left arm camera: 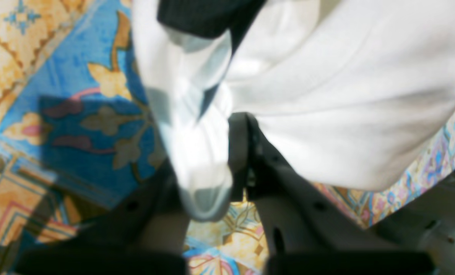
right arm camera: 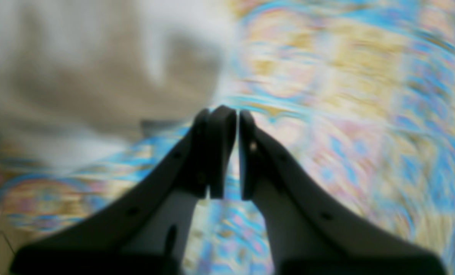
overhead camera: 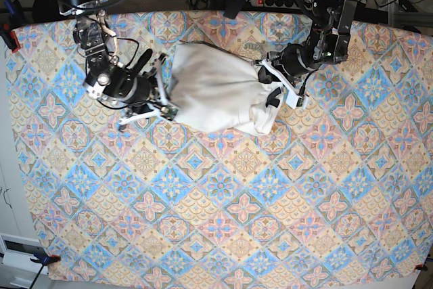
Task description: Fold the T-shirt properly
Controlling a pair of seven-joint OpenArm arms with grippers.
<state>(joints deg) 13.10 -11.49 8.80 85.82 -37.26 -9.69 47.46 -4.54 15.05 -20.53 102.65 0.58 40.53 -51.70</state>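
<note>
Left hand [left arm camera: 212,168] first: from its wrist camera I see a bunched fold of the T-shirt [left arm camera: 346,95] pinched between its two fingers, white cloth spilling out above and below the grip, so it is clamped on the fabric; in the base view that hand [overhead camera: 279,87] sits at the shirt's right edge, where the cloth is gathered into a ridge. Right hand [right arm camera: 237,147] is nearly closed, its fingers [right arm camera: 221,152] parted only by a thin slit with nothing between them; the wrist picture is badly blurred, but I can make out white cloth up and to the left of the tips, apart from them; in the base view this hand [overhead camera: 161,107] lies just at the shirt's left edge. T-shirt [overhead camera: 216,96] lies crumpled in a rough, lumpy bundle on the upper middle of the worktop [overhead camera: 223,221], between the two hands; I see mostly white, with black patches near the left hand; the worktop is covered by a patterned cloth of blue, orange and pink tiles.
</note>
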